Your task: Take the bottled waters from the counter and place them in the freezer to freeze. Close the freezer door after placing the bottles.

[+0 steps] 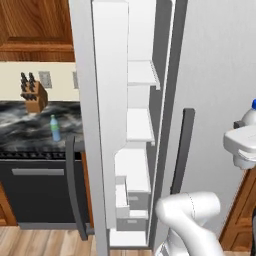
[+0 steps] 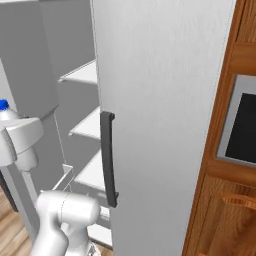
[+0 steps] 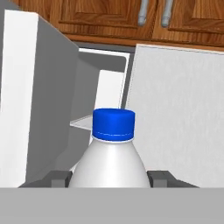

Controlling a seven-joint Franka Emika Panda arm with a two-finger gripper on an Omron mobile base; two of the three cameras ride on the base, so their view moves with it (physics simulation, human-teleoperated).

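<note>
My gripper (image 3: 111, 179) is shut on the white bottled water (image 3: 113, 157) with the blue cap, and its fingers (image 3: 57, 178) press on both sides of the body. The hand holds this bottle (image 1: 250, 116) upright in front of the closed right-hand door, right of the open freezer (image 1: 140, 125) with its white shelves. The right base view has the bottle (image 2: 7, 115) and gripper (image 2: 11, 126) at the left edge. The freezer door (image 1: 85, 125) stands swung open to the left. A blue-green bottled water (image 1: 55, 128) stands on the dark counter (image 1: 25, 130) beyond that door.
The closed light-grey door (image 1: 220, 75) carries a dark vertical handle (image 1: 182, 150). A knife block (image 1: 34, 93) stands on the counter, with a black dishwasher (image 1: 40, 190) below. Wooden cabinets (image 3: 131, 17) hang above the appliance. A built-in oven (image 2: 242, 125) sits in wood on the right.
</note>
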